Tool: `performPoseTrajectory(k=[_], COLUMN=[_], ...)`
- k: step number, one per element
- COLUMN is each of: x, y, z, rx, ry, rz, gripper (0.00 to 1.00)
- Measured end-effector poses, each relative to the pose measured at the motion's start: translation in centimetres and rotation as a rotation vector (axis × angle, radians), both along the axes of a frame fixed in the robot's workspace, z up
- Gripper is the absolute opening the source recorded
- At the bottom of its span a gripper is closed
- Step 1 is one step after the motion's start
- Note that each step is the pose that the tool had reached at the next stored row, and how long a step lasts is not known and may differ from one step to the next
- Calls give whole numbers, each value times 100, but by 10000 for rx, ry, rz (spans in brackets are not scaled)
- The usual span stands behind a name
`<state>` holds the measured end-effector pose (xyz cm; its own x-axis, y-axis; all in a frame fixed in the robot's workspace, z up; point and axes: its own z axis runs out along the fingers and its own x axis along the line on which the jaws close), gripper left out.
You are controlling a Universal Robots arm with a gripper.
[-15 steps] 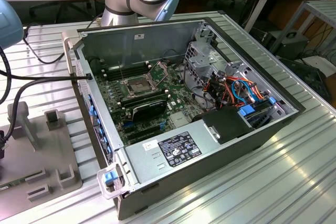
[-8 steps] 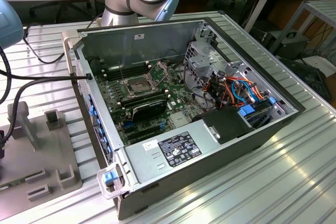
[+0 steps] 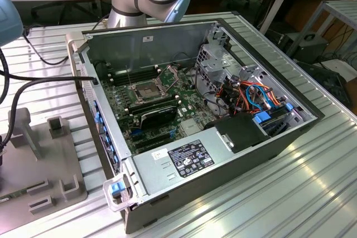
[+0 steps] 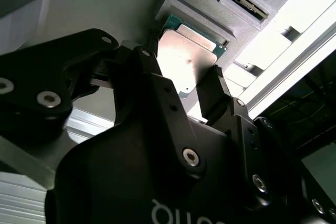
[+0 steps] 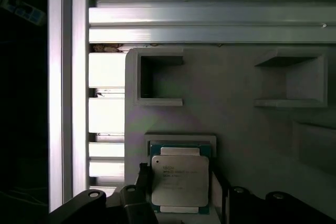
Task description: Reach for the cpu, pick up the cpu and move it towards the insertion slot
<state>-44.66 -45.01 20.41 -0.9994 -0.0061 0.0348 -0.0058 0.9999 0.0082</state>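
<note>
A computer case (image 3: 223,165) stands on the table (image 3: 312,193), in the middle of the exterior view. Inside it, the socket (image 3: 146,90) lies on the board, at about 10 o'clock from the case's centre. The tray (image 3: 22,165) lies outside the case, at 8 o'clock. In both wrist views the chip (image 5: 180,179) (image 4: 181,55) is just over a pocket of the tray, with the gripper (image 5: 180,188) (image 4: 182,62) closed on it.

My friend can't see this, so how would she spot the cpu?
In the first wrist view, find the pale grey holder block beside the ribbed aluminium rails. The cpu is held flat by the gripper just over a shallow square nest in that block. It is a silvery square on a green board, while the pockets near it are plain grey and empty, but for one that holds a memory stick.
</note>
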Motion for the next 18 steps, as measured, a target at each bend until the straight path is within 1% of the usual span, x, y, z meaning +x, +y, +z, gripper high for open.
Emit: performPoseTrajectory(k=[3, 6, 15, 18], x=[0, 0, 0, 0], y=[0, 0, 0, 0], z=[67, 113, 149, 193], rx=[0, 0, -1, 0], ry=[0, 0, 1, 0], rz=[0, 0, 0, 0], gripper=[54, 54, 54, 54])
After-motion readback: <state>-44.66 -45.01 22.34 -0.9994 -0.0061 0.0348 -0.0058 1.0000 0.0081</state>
